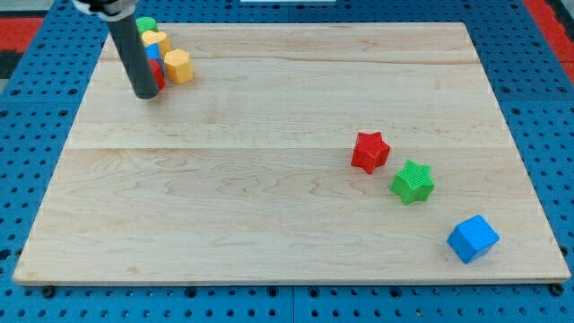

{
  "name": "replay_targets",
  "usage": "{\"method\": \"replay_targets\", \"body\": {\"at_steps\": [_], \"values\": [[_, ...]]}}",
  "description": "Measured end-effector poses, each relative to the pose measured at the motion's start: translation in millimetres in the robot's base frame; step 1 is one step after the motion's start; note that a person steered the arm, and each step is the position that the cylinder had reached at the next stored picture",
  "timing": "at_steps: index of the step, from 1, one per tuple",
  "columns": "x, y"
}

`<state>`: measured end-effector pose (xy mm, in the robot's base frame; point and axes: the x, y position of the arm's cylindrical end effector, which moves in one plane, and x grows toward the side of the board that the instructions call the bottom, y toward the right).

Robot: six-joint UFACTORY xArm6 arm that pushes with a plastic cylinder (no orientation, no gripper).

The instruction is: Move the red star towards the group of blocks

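The red star (369, 151) lies right of the board's middle. A green star (413, 182) sits just below and right of it, and a blue cube (473, 239) lies further toward the bottom right. A group of blocks sits at the top left: a yellow hexagon block (178, 66), a yellow block (156, 41), a green block (146, 24), and red (158, 75) and blue (153, 52) blocks partly hidden behind my rod. My tip (145, 93) rests at the group's lower left edge, far from the red star.
The wooden board (287, 206) lies on a blue pegboard surface (556, 108). Its edges frame the work area on all sides.
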<state>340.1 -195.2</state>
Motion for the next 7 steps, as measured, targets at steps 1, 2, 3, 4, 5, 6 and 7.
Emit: {"method": "replay_targets", "body": {"at_steps": [1, 2, 3, 4, 5, 6, 7], "values": [[26, 34], [33, 139], [50, 235], [52, 297], [65, 323], [93, 309], [101, 269]]}}
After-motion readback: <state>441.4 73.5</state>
